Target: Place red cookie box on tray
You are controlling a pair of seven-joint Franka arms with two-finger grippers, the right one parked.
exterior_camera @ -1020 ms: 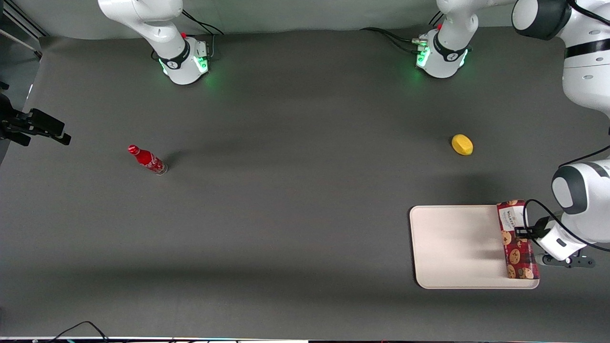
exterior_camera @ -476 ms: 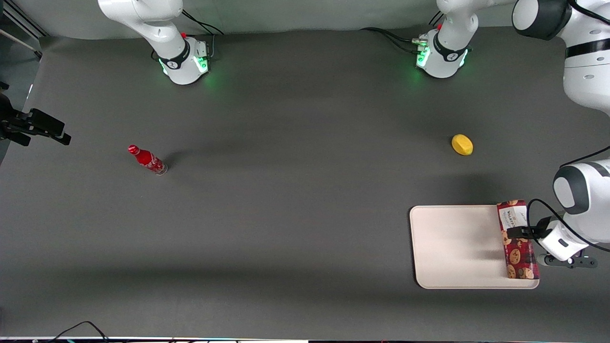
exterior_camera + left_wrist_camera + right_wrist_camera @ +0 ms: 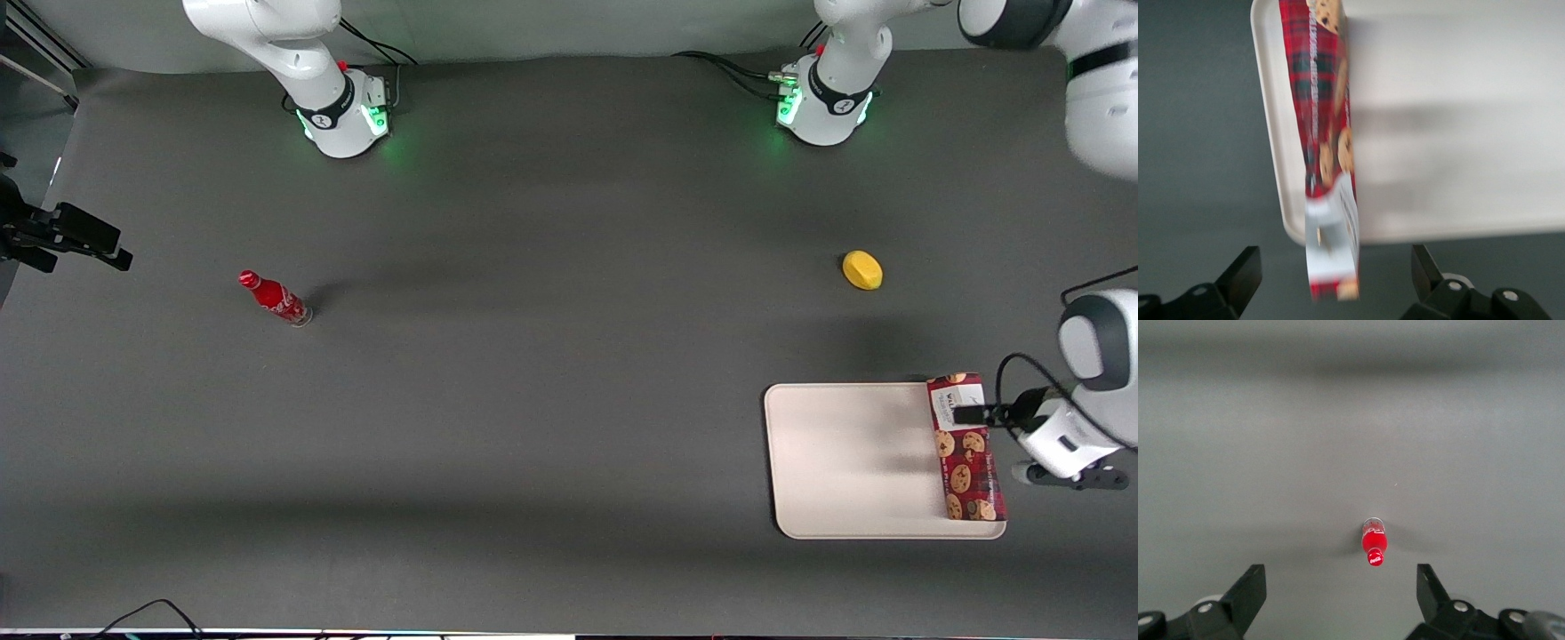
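Observation:
The red cookie box (image 3: 969,471) stands on its long narrow side on the cream tray (image 3: 845,462), along the tray's rim at the working arm's end of the table. Its white label end points away from the front camera. My left gripper (image 3: 973,414) hovers over that label end, open. In the left wrist view the box (image 3: 1321,120) runs along the tray's rim (image 3: 1268,133), and the gripper (image 3: 1335,261) straddles the label end. Both black fingertips (image 3: 1248,260) stand well apart from the box's sides.
A yellow lemon-like object (image 3: 862,270) lies on the dark mat, farther from the front camera than the tray. A small red bottle (image 3: 276,300) stands toward the parked arm's end, also seen in the right wrist view (image 3: 1373,547).
My gripper has opened and risen higher over the white label end of the box. The box stayed put on the tray.

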